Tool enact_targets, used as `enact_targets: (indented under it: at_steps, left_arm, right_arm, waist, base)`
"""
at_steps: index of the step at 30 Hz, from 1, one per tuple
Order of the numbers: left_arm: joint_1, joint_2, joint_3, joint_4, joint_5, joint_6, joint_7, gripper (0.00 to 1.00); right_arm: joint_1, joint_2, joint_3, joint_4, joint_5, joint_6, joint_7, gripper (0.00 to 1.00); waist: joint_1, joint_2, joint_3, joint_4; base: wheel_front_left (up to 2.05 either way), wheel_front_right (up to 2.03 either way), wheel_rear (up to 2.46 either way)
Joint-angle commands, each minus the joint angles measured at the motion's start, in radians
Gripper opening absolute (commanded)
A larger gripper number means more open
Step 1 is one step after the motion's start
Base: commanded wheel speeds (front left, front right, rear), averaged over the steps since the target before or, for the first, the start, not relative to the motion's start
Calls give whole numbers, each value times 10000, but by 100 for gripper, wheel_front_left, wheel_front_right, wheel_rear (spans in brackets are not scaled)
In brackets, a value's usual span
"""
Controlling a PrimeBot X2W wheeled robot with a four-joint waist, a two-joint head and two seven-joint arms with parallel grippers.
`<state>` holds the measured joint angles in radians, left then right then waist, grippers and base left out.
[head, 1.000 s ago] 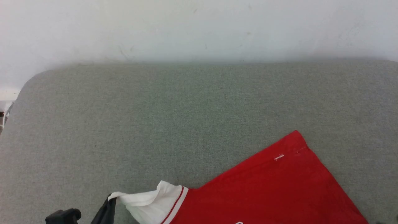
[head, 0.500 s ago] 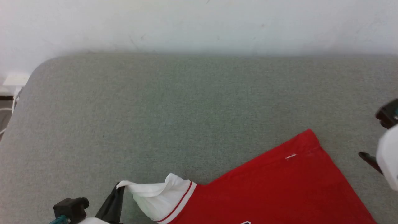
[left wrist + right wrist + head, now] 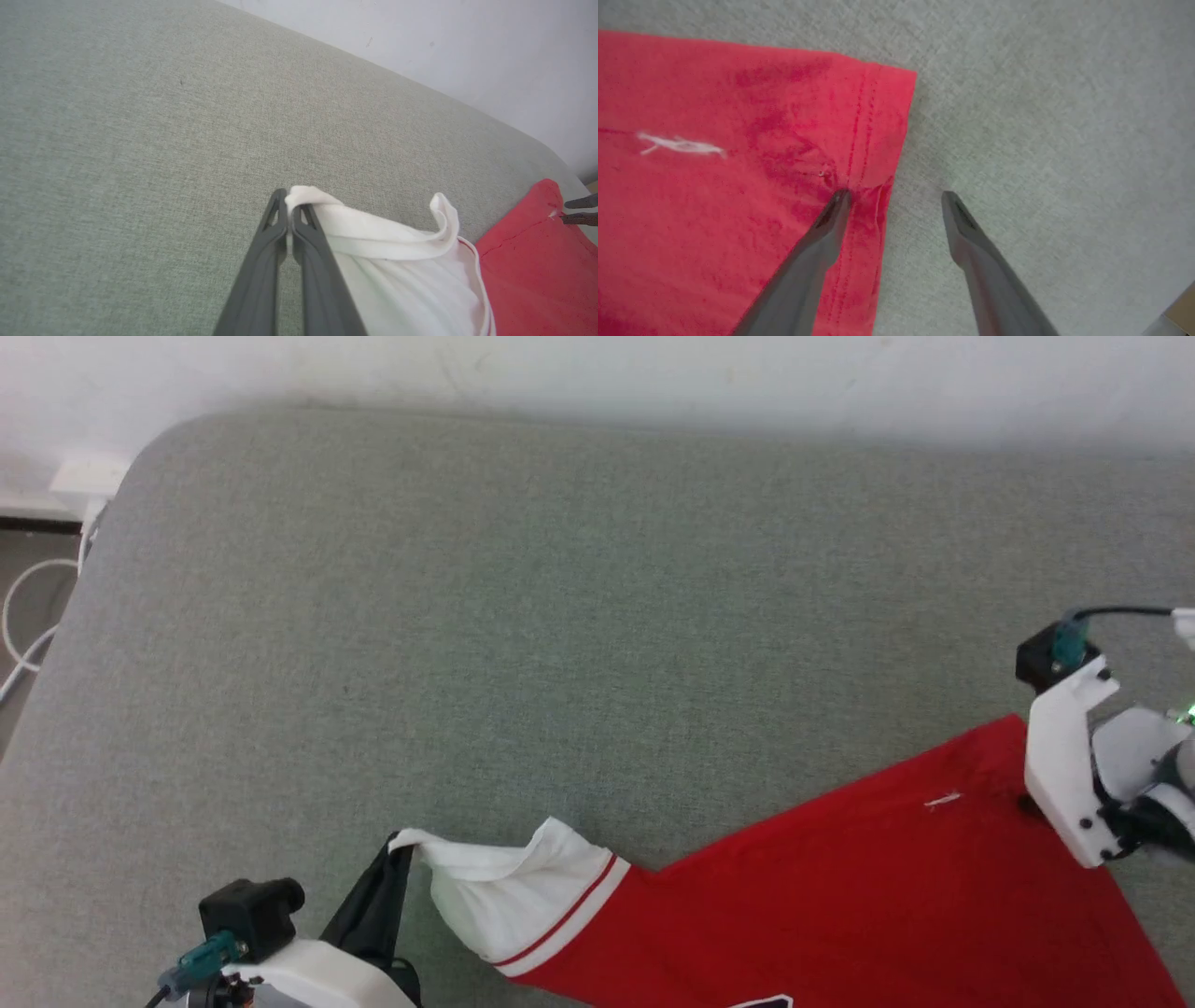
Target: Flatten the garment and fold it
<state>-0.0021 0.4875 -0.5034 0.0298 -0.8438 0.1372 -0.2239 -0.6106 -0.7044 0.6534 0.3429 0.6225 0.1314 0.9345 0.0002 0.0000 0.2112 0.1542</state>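
The garment (image 3: 840,896) lies on the near right part of the grey cloth-covered table (image 3: 560,616), its far edge running on a slant from the white sleeve (image 3: 523,896) at lower left up to a red hem corner (image 3: 882,140) at the right, with the rest running out of the head view at the bottom. The coming move turns on that corner: the right claw (image 3: 896,198) stands wide open and holds nothing, with the side edge of the cloth lying between its two fingers. One tip presses on the red cloth just inside the double row of hem stitching, puckering it a little, and the other hangs over bare table just beside the edge. To my eye it is set to close on the corner, though the lower finger would have to get under the cloth first.

The left claw (image 3: 288,205) is closed tight on the very tip of the sleeve, lifting it so the white cloth curls and sags back toward the red body. The two claws sit at opposite ends of that slanted edge, so pulling them apart should draw it straight.

The red cloth looks mostly smooth, with a short white thread (image 3: 679,145) near the corner and a sliver of black white-edged lettering (image 3: 761,1002) at the bottom of the head view
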Motion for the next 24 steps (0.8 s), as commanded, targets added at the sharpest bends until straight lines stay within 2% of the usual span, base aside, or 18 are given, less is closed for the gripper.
enact_targets:
  at_steps: [1,6,7,8,14,18,24]
  left_arm:
    - [-186,-70,-10,97,110,-82,-90,0]
    - [-316,-158,2,318,133,-177,-146,0]
    - [-324,-169,9,355,135,-189,-157,0]
    - [-327,-178,16,388,135,-200,-166,0]
    - [-183,-169,65,602,93,-199,-202,0]
    - [69,-77,124,696,99,-97,-223,0]
    - [199,327,357,425,407,195,-264,0]
  right_arm:
    - [-34,123,292,309,-9,-7,-124,100]
    - [74,180,1291,999,377,-7,-524,100]
    - [54,187,1396,1074,480,-7,-656,18]
    - [38,205,1447,1140,630,-7,-780,0]
    - [-270,-59,1623,1053,1059,-7,-2239,0]
    - [-284,-170,1247,712,1422,-7,-3945,0]
    - [32,-161,479,144,1298,-7,-6148,0]
  waist:
    - [-2,0,302,267]
    - [-2,0,378,258]
    - [-2,0,372,233]
    - [-2,0,361,203]
    - [-2,0,-65,-46]
    - [-2,0,-727,-295]
    - [-2,0,-1766,-705]
  base:
    - [0,0,0]
    - [0,0,0]
    - [0,0,0]
    - [0,0,0]
    - [0,0,0]
    - [0,0,0]
    - [0,0,0]
